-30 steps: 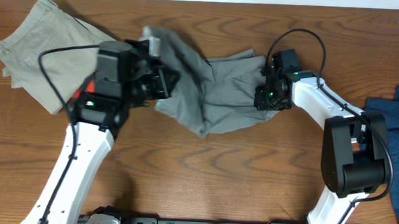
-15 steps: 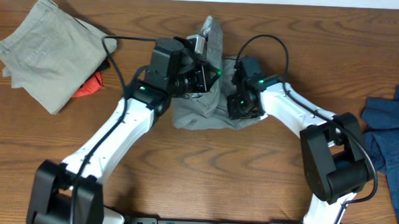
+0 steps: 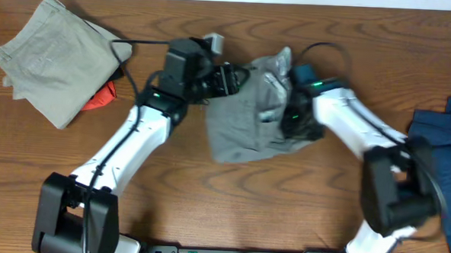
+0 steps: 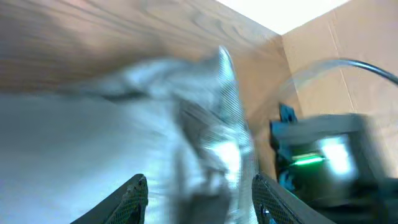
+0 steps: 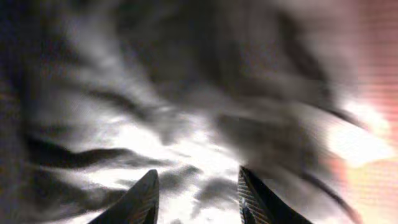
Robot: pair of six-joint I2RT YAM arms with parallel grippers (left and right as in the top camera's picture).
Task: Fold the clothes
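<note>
Currently: mid-grey woven cotton shorts [image 3: 245,123] lie bunched at centre of wooden desk [image 3: 230,195], between both arms. Long axis runs approx. far-right to near-left. L gripper [image 4: 198,198] sits at heap's far-left edge, its arm stretched in from near-left. Jaws apart, cloth just ahead, nothing clamped as far as seen. R gripper [image 5: 198,200] is down on heap's right side, its arm bent in from the right, so nearer. Jaws part-spread over cloth. Grip cannot be told (blur). Judgement: next fold needs a clean edge located first.
</note>
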